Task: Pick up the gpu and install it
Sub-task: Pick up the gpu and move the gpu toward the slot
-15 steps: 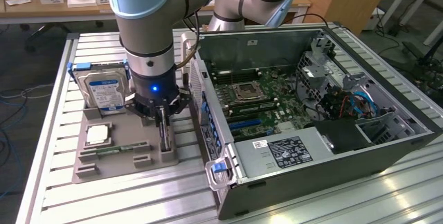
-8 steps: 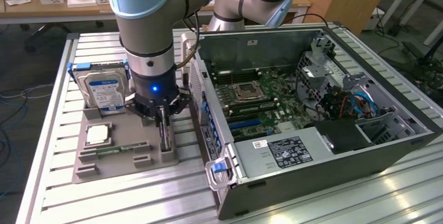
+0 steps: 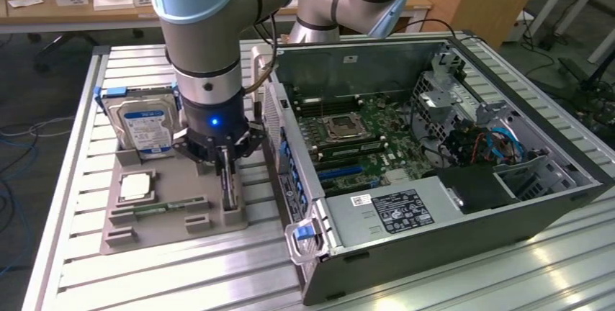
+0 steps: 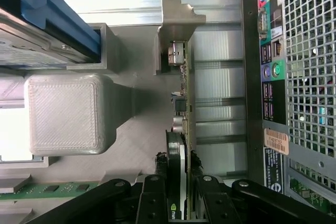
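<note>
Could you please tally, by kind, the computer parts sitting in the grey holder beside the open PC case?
Hard drive: 1
CPU: 1
Memory stick: 1
gpu: 1
Total: 4

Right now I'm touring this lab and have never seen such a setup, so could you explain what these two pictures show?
A robot arm reaches down over a metal table. One picture comes from a camera off the arm, the other from a camera on its wrist. A grey tray holds a hard drive, a chip, a memory stick and the gpu, standing on edge. The gripper is closed on the gpu, which sits in its slot. An open computer lies beside the tray.
</note>
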### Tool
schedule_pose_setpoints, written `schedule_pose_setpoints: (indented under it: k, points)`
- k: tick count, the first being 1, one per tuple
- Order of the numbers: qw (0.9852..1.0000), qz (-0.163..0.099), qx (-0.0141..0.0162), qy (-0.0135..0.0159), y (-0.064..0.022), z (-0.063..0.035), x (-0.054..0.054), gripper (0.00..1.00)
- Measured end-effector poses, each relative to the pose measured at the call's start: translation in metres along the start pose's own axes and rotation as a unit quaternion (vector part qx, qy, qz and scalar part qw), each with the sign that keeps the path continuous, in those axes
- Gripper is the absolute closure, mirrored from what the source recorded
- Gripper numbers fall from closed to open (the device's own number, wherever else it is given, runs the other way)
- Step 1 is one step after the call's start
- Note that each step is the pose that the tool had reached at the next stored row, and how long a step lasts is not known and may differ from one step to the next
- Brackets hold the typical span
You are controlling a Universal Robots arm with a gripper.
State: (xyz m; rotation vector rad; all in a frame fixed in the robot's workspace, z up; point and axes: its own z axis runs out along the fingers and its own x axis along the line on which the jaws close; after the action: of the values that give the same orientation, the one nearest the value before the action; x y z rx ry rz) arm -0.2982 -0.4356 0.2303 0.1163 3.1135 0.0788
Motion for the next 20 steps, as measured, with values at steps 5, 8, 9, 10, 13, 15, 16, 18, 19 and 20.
schedule_pose_setpoints:
  k: [5, 8, 9, 10, 13, 15, 16, 18, 19, 20]
  points:
    - [1.0000, 0.000, 0.0000, 0.0000, 0.0007, -0.0128, 0.000, 0.73]
    - [1.0000, 0.000, 0.0000, 0.0000, 0.0012, -0.0228, -0.001, 0.73]
    - [1.0000, 0.000, 0.0000, 0.0000, 0.0014, -0.0262, -0.001, 0.73]
    - [1.0000, 0.000, 0.0000, 0.0000, 0.0015, -0.0294, -0.001, 0.73]
    - [1.0000, 0.000, 0.0000, 0.0000, 0.0021, -0.0392, -0.001, 0.73]
    - [1.0000, 0.000, 0.0000, -0.0001, 0.0024, -0.0458, -0.001, 0.73]
    - [1.0000, 0.000, 0.0000, 0.0000, 0.0026, -0.0497, -0.001, 0.73]
    - [1.0000, 0.000, 0.0000, 0.0000, 0.0029, -0.0557, -0.001, 0.73]
    - [1.0000, 0.000, -0.0001, 0.0000, 0.0031, -0.0585, -0.001, 0.73]
    - [1.0000, 0.000, -0.0001, 0.0000, 0.0032, -0.0613, -0.001, 0.73]
